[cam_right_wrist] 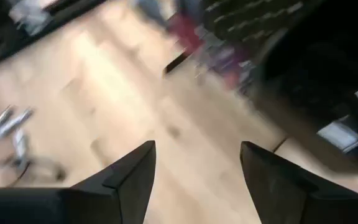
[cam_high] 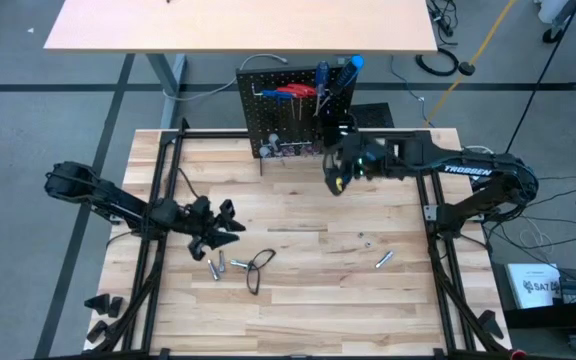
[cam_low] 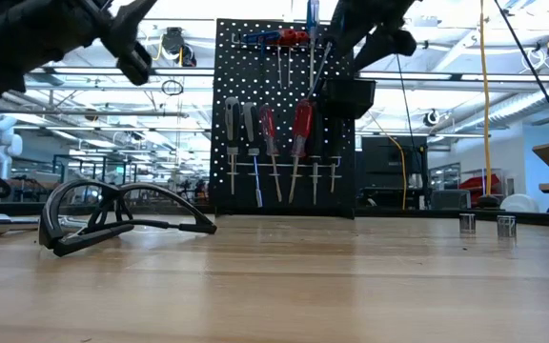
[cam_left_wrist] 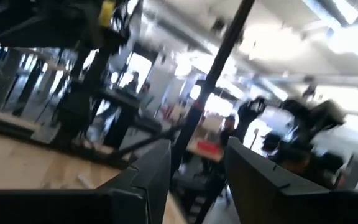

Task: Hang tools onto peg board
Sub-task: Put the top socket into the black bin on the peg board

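Standing at the wooden table's (cam_high: pixel 298 300) rear, the peg board (cam_high: pixel 268 120) faces two open, empty hands.

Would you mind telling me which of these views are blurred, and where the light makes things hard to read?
Left wrist view: the room is smeared behind the sharper left hand. Right wrist view: the table and peg board are streaked. Low view: bright ceiling lights silhouette the peg board, and the black safety glasses close by look large. High view: evenly lit, sharp.
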Robot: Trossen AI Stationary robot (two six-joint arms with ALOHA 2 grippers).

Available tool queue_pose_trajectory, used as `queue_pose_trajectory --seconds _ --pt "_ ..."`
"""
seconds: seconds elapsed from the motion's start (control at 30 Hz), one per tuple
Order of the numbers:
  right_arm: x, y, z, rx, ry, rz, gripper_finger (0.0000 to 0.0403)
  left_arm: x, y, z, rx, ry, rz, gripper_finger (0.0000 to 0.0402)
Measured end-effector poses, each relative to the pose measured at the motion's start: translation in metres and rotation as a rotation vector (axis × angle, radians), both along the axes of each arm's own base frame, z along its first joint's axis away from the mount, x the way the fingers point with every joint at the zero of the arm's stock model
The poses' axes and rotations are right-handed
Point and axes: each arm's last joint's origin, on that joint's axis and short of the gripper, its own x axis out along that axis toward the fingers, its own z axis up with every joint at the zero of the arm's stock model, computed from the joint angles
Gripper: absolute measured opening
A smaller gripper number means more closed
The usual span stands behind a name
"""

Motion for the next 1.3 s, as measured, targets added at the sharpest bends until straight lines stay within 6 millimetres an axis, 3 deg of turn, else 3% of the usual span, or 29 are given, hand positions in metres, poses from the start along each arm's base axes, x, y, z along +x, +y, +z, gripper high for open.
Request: queue_pose_trajectory --seconds 0.23,0.4,0.53,0.67,0.8,1.03,1.3 --pt "-0.003 0.061 -0.017 0.033 0.104 0.167 0.0224 0.037 -0.015 0.004 0.187 0.316 -0.013 0.0152" --pt "-0.011 0.099 -0.056 0.097 0.169 0.206 0.0224 0.053 -0.029 0.011 0.341 0.626 0.084 0.0152" --pt "-0.027 0.119 -0.097 0.17 0.251 0.142 0.0224 0.059 -0.043 0.017 0.414 0.689 0.155 0.0152" --pt "-0.045 0.128 -0.133 0.247 0.275 -0.04 0.0224 0.072 -0.054 0.022 0.456 0.675 0.208 0.0152" --pt "-0.059 0.13 -0.155 0.218 0.235 -0.187 0.0224 0.093 -0.061 0.018 0.483 0.702 0.216 0.0152" --pt "-0.063 0.137 -0.156 0.106 0.127 -0.226 0.0224 0.152 -0.06 0.005 0.584 0.735 0.144 0.0152" --pt "-0.068 0.142 -0.155 0.083 0.157 -0.207 0.0224 0.225 -0.022 -0.013 0.588 0.769 0.236 0.0152"
